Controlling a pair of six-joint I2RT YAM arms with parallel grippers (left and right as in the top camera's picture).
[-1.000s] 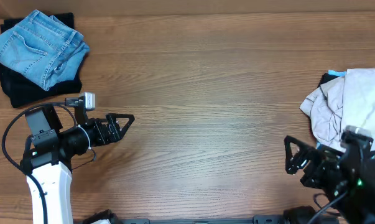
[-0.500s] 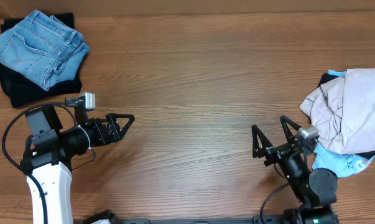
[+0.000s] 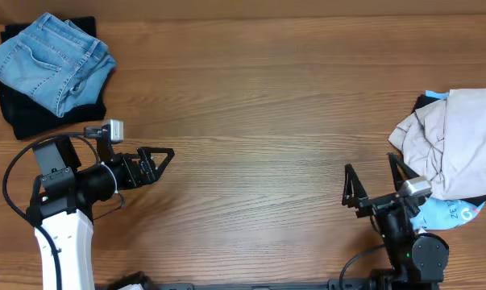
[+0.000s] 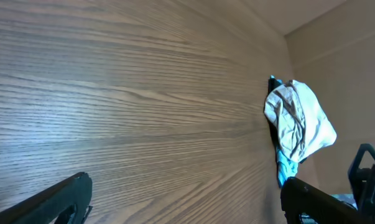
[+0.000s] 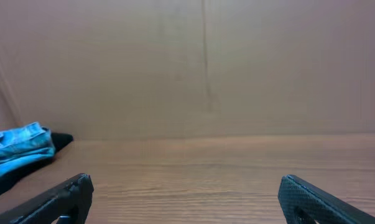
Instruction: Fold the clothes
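Folded light blue jeans (image 3: 53, 61) lie on a folded black garment (image 3: 35, 117) at the table's far left corner; both show small in the right wrist view (image 5: 19, 149). A loose heap tops the right edge: a beige garment (image 3: 456, 141) over a bright blue one (image 3: 444, 211) and a black one (image 3: 424, 101). The heap shows in the left wrist view (image 4: 299, 124). My left gripper (image 3: 164, 159) is open and empty at the left, pointing right. My right gripper (image 3: 371, 187) is open and empty at the front right, just left of the heap.
The wooden table (image 3: 259, 121) stretches between the two piles. A plain wall (image 5: 206, 62) stands behind its far edge. The arm bases sit along the front edge.
My right arm swung out from the lower right corner, uncovering the bright blue garment, and now points toward the far side, a little right of half a second ago. The left arm has not moved.
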